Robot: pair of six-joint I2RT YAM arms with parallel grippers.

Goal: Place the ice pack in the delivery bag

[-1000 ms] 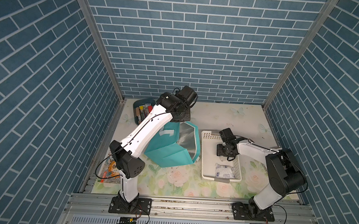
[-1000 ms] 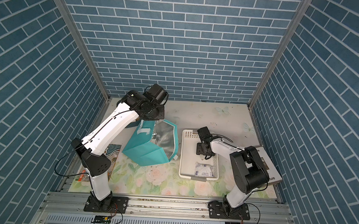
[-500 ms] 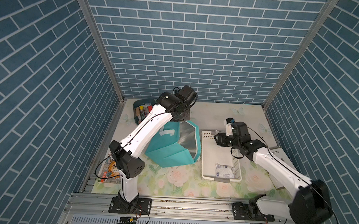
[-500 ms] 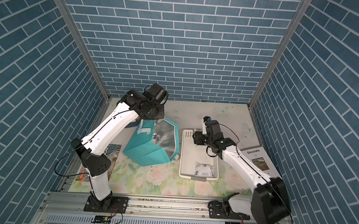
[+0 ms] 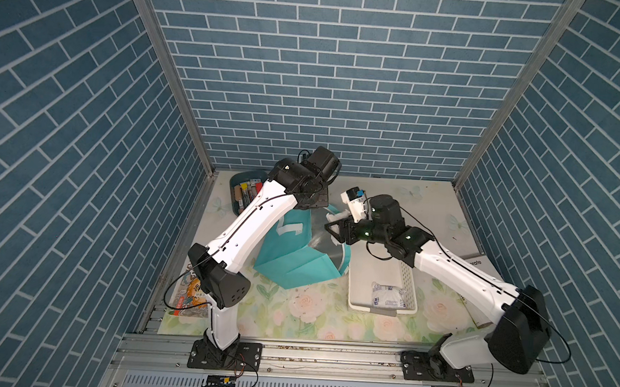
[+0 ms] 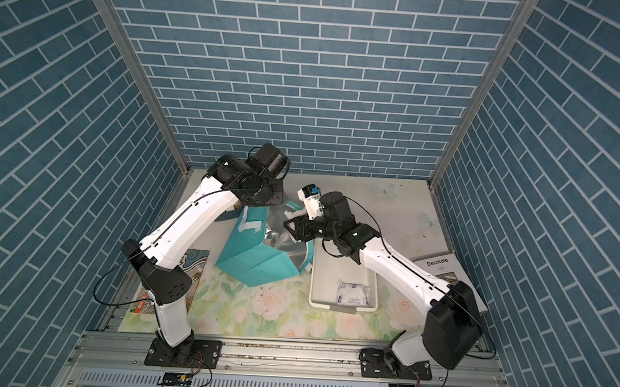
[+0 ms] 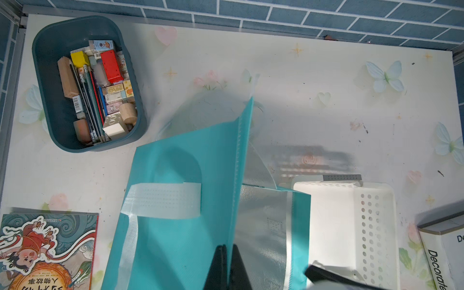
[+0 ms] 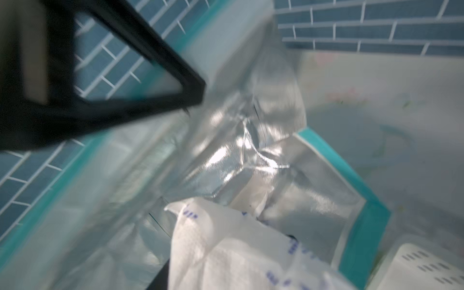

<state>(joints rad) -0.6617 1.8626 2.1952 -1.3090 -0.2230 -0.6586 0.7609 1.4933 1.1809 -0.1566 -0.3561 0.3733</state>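
Left gripper [image 7: 228,253] pinches the delivery bag [image 7: 175,163] rim tight; right gripper [image 5: 336,228] clasps the ice pack [image 8: 226,251] at its foil-lined mouth.

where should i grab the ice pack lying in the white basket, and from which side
Pinch the ice pack across its puffy middle, coming straight down from above. It lies flat at the end of the basket nearest the arm bases, close to the end wall and the perforated side wall, so a sideways approach looks blocked; only its top is fully exposed.
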